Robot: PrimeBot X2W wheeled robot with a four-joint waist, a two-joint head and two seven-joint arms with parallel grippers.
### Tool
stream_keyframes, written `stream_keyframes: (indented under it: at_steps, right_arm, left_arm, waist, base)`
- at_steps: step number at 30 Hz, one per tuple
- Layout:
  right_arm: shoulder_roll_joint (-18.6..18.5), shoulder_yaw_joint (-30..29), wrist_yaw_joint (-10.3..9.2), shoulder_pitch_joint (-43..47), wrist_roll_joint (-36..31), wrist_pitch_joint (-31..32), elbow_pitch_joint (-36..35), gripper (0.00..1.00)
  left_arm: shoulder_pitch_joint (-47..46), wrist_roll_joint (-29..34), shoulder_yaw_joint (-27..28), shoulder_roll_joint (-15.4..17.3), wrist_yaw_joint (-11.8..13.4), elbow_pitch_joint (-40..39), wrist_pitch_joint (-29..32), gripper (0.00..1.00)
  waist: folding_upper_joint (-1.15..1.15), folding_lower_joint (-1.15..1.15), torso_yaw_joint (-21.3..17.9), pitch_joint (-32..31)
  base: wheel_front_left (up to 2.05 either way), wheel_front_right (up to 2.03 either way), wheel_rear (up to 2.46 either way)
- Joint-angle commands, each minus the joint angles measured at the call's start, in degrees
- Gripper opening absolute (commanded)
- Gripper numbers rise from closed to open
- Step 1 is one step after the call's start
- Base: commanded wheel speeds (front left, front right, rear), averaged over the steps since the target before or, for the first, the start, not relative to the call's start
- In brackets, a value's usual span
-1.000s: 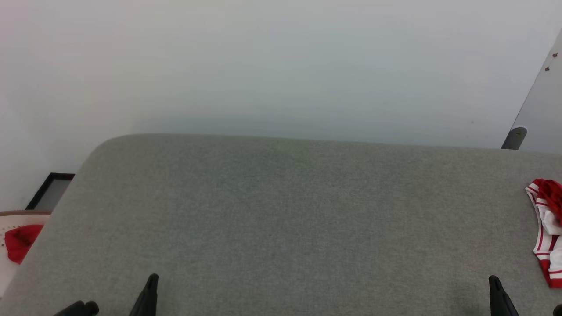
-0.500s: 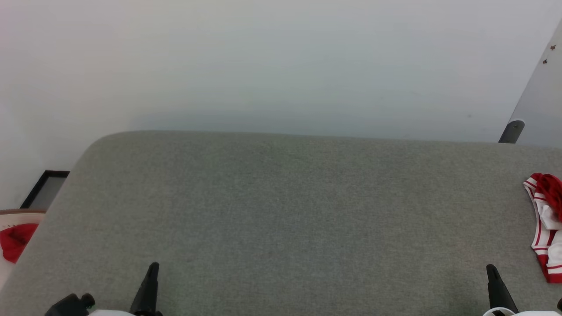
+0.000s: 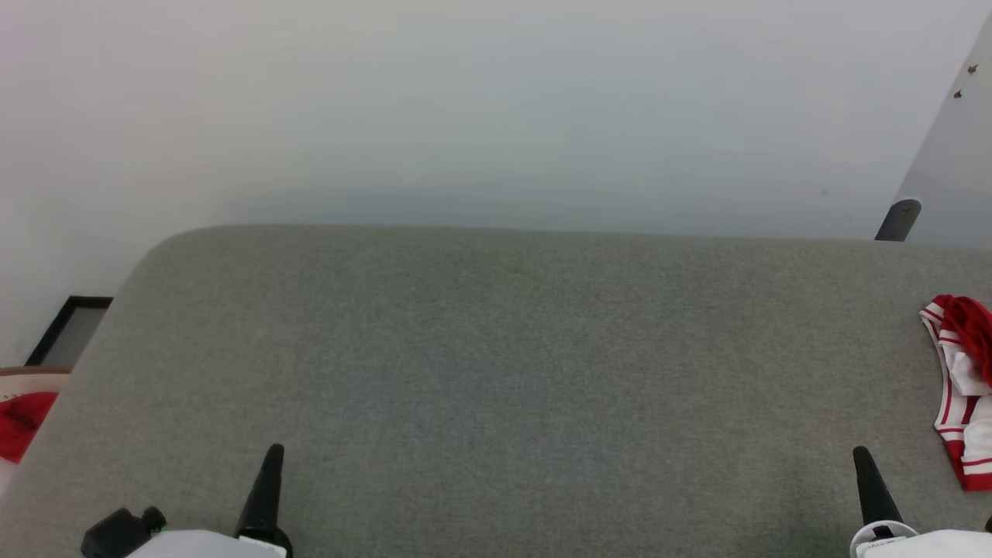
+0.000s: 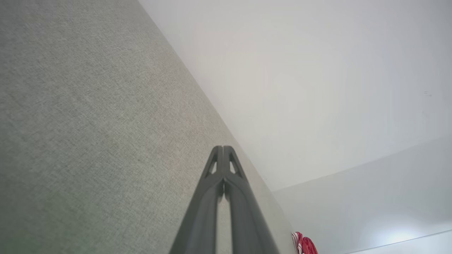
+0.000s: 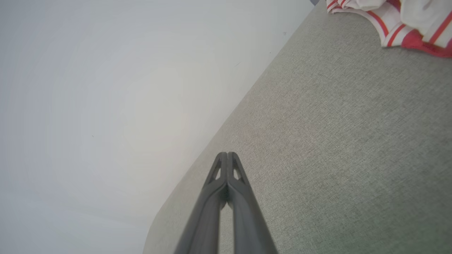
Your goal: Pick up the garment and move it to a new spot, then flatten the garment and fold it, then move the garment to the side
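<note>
The garment (image 3: 963, 387), a bunched red and white jersey with striped trim, lies at the far right edge of the grey table (image 3: 504, 372), cut off by the head view's border. The right wrist view shows it at the top right, the garment (image 5: 399, 21), and a small bit of the garment (image 4: 303, 244) shows in the left wrist view. My left gripper (image 3: 271, 453) sits shut near the front left of the table, tips pressed together (image 4: 223, 148). Shut and empty too, my right gripper (image 3: 859, 456) is at the front right, a little left of and nearer than the garment, tips together (image 5: 227, 154).
A small red cloth (image 3: 19, 426) lies in a beige basket (image 3: 31, 373) off the table's left edge, beside a dark framed panel (image 3: 70, 329). A white wall stands behind the table. A grey slanted post (image 3: 897, 218) rises at the back right.
The whole head view has shifted, so table, garment and basket sit slightly higher and further left. More of both pale wrists shows at the bottom. Both grippers stay shut.
</note>
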Motion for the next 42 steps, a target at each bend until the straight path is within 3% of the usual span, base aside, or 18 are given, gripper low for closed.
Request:
stream_keyframes:
  at_steps: [1, 42]
  right_arm:
    - [-0.12, 0.06, -0.01, -1.61, 1.55, 0.34, -0.66, 0.0]
    - [0.35, 0.47, -0.01, -5.3, 23.16, 5.67, -1.04, 0.0]
  left_arm:
    - [-1.33, -1.21, 0.54, 0.01, -0.15, -0.71, 0.31, 0.0]
    - [-5.01, -16.73, 4.78, -4.76, -0.25, -0.84, 5.86, 0.0]
  waist:
    - [0.0, 0.0, -0.07, 0.1]
    - [0.0, 0.0, -1.83, 2.63]
  base:
    - [0.0, 0.0, 0.0]
    - [0.0, 0.0, 0.0]
